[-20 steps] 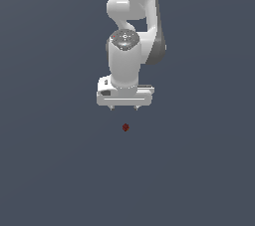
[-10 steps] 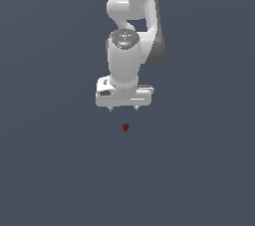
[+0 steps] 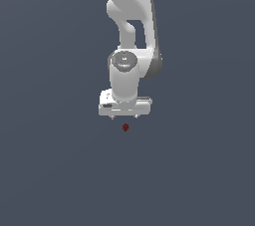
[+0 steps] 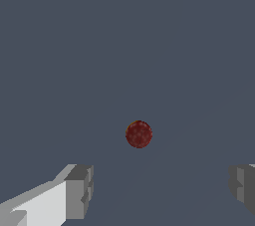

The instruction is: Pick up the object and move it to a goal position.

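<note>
Gripper [image 4: 158,190] pointing down, fingers [image 4: 79,190] spread wide apart, nothing between them. Beyond the tips, the small dark red ball [image 4: 139,134] sits on the bare grey floor [image 3: 60,170], apart from both pads. Spread likely set to straddle it on descent.

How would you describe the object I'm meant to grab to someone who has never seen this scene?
Find the white robot arm hanging over the plain grey floor. Just below its open gripper lies a tiny dark red blob, rounded in the wrist view. It is the only coloured thing there, far smaller than the gripper.
</note>
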You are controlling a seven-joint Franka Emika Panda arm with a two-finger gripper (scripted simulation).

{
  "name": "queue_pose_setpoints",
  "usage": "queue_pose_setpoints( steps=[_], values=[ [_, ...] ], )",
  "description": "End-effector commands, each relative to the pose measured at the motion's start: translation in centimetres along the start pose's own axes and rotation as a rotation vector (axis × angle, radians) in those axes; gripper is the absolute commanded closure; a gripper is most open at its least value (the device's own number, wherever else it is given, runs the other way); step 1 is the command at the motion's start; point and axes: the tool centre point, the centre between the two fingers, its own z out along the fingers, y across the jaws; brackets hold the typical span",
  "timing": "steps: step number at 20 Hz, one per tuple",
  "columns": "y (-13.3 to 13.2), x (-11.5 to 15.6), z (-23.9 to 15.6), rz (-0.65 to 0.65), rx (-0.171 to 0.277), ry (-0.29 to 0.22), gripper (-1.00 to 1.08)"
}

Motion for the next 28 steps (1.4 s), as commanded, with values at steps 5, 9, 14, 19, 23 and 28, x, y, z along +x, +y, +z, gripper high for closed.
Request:
queue_pose_setpoints(
  steps=[5,9,14,19,23,28],
  values=[
    [-0.3,0.0,4.0,0.003,0.014,-0.009,-0.92],
    [-0.4,0.0,5.0,0.004,0.017,-0.012,-0.92],
    [-0.4,0.0,5.2,0.004,0.017,-0.013,-0.92],
    [-0.4,-0.1,6.7,0.004,0.017,-0.013,-0.92],
    [-0.5,-0.2,8.8,0.004,0.018,-0.013,-0.92],
    [-0.5,-0.1,10.1,0.004,0.018,-0.013,-0.92]
  ],
)
